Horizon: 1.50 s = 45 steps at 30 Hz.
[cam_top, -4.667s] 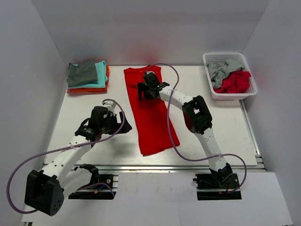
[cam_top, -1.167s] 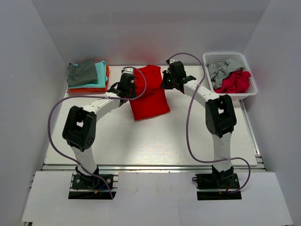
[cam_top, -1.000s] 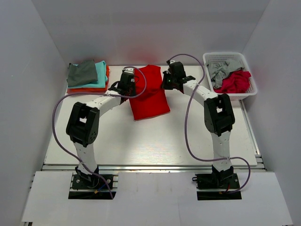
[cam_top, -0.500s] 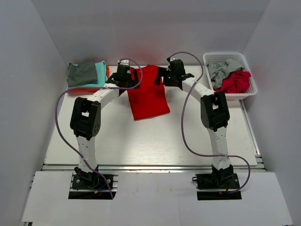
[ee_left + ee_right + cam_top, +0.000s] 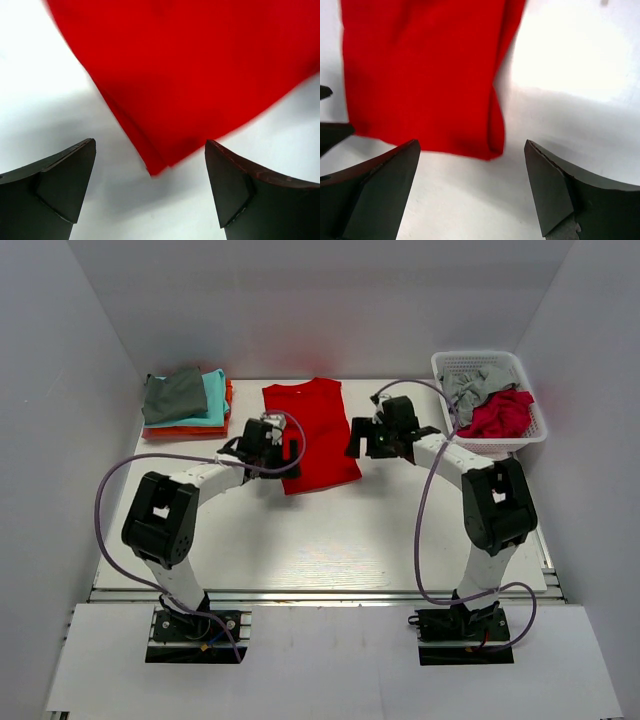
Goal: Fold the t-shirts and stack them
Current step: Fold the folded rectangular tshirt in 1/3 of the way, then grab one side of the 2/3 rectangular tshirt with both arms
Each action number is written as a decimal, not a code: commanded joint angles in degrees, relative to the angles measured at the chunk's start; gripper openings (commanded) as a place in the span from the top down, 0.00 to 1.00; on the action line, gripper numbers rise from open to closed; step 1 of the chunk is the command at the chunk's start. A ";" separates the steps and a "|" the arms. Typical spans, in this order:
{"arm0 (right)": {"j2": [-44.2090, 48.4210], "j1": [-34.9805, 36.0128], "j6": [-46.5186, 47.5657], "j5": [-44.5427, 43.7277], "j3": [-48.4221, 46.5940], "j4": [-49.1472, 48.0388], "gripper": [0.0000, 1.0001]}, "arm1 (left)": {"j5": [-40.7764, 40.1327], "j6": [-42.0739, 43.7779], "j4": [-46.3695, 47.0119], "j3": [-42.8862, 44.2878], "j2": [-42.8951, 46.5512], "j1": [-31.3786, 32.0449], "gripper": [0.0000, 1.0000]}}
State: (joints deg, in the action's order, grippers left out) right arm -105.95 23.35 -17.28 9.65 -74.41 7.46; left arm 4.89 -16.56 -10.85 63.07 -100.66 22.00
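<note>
Two robot arms flank a folded red t-shirt (image 5: 310, 435) lying flat on the white surface (image 5: 330, 530). The left pincer (image 5: 290, 452) stands wide open and holds nothing, with the shirt's near corner just ahead of it. From the left wrist camera that corner points into the gap between the two dark fingers (image 5: 55, 185) and stops short of the tips, touching neither. The rest of the cloth spreads away ahead and to the right of this pincer.

The right pincer (image 5: 358, 440) is also spread wide and empty, set just beside the shirt's opposite edge. Its wrist camera shows the shirt's other near corner ahead of the fingers (image 5: 570, 195), a little right of the midline, with a doubled fold running along that edge. Bare surface lies ahead and to the right of this pincer. The two pincers face each other across the lower part of the garment — neither touches it.

Beyond and to the left of the left pincer sits a stack of folded t-shirts (image 5: 185, 405), grey on top, teal beneath and orange at the bottom. Beyond and to the right of the right pincer, a white basket (image 5: 500, 443) holds a crumpled grey t-shirt (image 5: 465, 388) and a crimson t-shirt (image 5: 500, 415) — both unfolded and well apart from either pincer.
</note>
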 commanded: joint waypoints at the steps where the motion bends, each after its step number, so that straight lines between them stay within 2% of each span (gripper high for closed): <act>1: 1.98 -0.06 1.37 1.94 3.92 -1.93 0.10 | 6.10 0.91 2.06 -4.44 3.72 1.55 0.00; 6: -0.13 -0.33 2.16 2.74 5.24 -2.18 0.10 | 4.88 0.91 3.29 -6.82 3.72 3.40 0.02; 7: -1.35 -0.33 2.16 3.09 5.07 -2.54 0.10 | 4.00 0.91 3.29 -6.82 3.72 3.40 0.04; 8: -1.97 -0.24 2.07 3.18 4.54 -3.24 0.13 | 3.99 1.61 3.29 -6.82 2.94 3.40 0.11; 10: -3.90 -0.24 2.34 3.53 3.93 -2.90 0.16 | 3.99 1.62 4.25 -7.51 2.23 3.40 0.14; 13: -6.62 -0.06 2.77 4.94 3.22 -3.59 0.24 | 3.38 2.14 5.58 -7.52 0.65 3.40 0.25; 14: -7.07 -0.06 2.95 5.29 2.79 -2.90 0.31 | 3.38 2.66 5.58 -7.52 -0.31 3.40 0.33; 17: -8.48 -0.06 2.34 5.64 2.60 -3.07 0.42 | 2.85 3.28 5.58 -6.47 -1.72 3.40 0.47; 19: -9.09 -0.06 1.81 6.78 3.22 -3.77 0.47 | 2.85 3.81 5.58 -6.47 -2.35 3.92 0.54; 20: -9.27 -0.06 1.20 7.57 3.13 -4.38 0.63 | 2.85 3.81 5.58 -6.47 -2.35 3.93 0.63; 22: -9.27 -0.06 1.02 8.28 2.78 -3.95 0.76 | 2.85 4.42 5.58 -5.85 -2.87 3.93 0.70; 23: -9.10 -0.06 0.93 8.63 3.13 -3.86 0.80 | 2.85 4.43 5.58 -5.85 -2.87 3.93 0.74; 25: -8.22 0.02 1.02 8.63 3.57 -3.77 0.86 | 2.85 4.43 5.58 -5.85 -2.87 3.93 0.99; 26: -6.74 0.02 0.84 8.72 4.01 -3.60 0.88 | 3.72 5.21 5.58 -5.24 -2.18 3.93 1.00; 27: -6.38 -0.06 0.84 8.72 4.19 -3.51 1.00 | 3.73 5.22 4.97 -5.24 -1.65 3.93 1.00; 31: -2.07 0.02 1.19 8.46 6.46 -1.58 1.00 | 7.50 5.22 4.35 -6.90 3.18 4.46 1.00; 35: 6.01 0.29 0.58 7.93 10.93 2.90 1.00 | 16.61 2.58 2.07 -9.89 9.86 5.59 1.00; 38: 14.25 0.20 0.32 8.02 14.71 6.85 1.00 | 20.24 0.30 -1.26 -12.17 15.47 6.74 1.00; 39: 14.28 0.37 0.32 8.28 15.26 7.65 1.00 | 21.03 0.30 -2.49 -12.18 16.98 6.74 1.00; 40: 18.46 0.29 0.49 8.80 16.13 10.79 1.00 | 22.09 -0.31 -3.90 -12.70 18.38 6.74 1.00; 42: 22.08 0.38 2.24 10.38 15.97 13.61 1.00 | 24.02 -1.02 -8.29 -12.71 22.76 7.44 1.00; 45: 27.19 0.29 4.00 12.75 14.22 23.10 1.00 | 29.02 -1.55 -11.29 -12.71 26.82 7.97 1.00</act>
State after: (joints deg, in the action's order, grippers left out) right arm -82.91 23.44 -15.55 19.00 -58.72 20.86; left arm 26.89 -16.97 -17.34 50.92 -78.04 29.56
